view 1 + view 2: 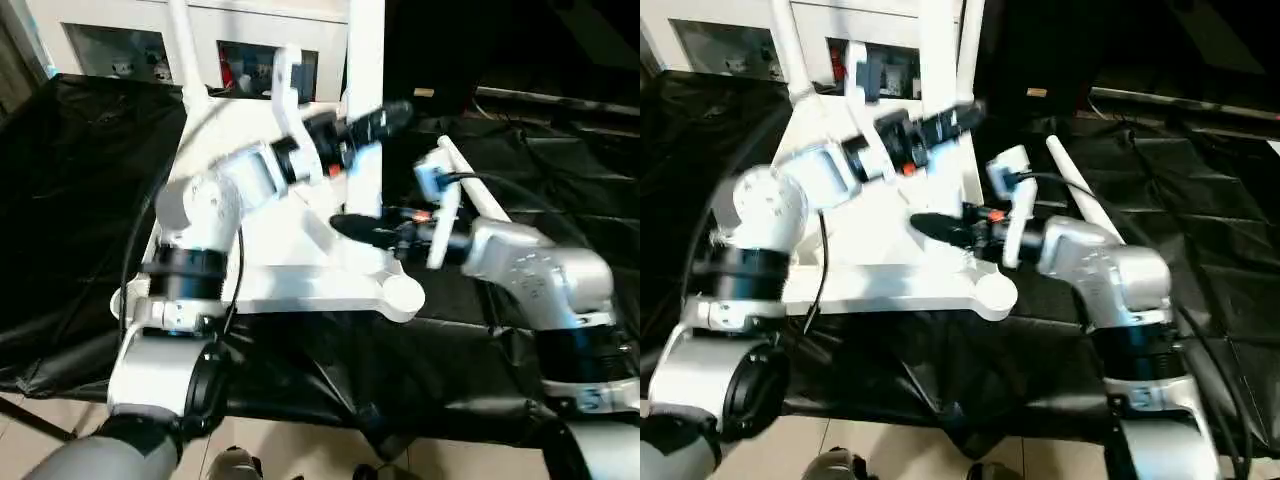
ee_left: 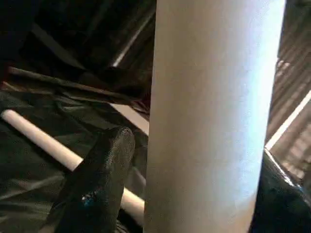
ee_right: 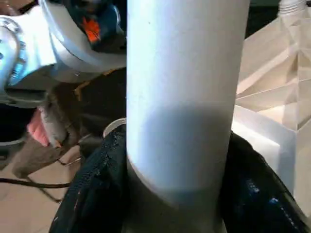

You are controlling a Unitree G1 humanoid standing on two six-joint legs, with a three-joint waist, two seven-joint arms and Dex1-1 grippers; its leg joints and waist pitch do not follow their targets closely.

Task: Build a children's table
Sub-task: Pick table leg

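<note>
One tabletop [image 1: 290, 270] lies underside up on the black-covered surface [image 1: 80, 200]. Three legs stand upright in it; the right gripper [image 1: 365, 232] pinches the nearest leg low, the left gripper [image 1: 385, 117] is open around it higher. One loose leg [image 1: 1080, 195] lies pointing away.

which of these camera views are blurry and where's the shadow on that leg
Left eye view: left arm smeared by motion blur. Left wrist view: upright leg soft, too close. Right wrist view: the leg's lower part is shaded between the fingers, the tabletop ribs bright.
</note>
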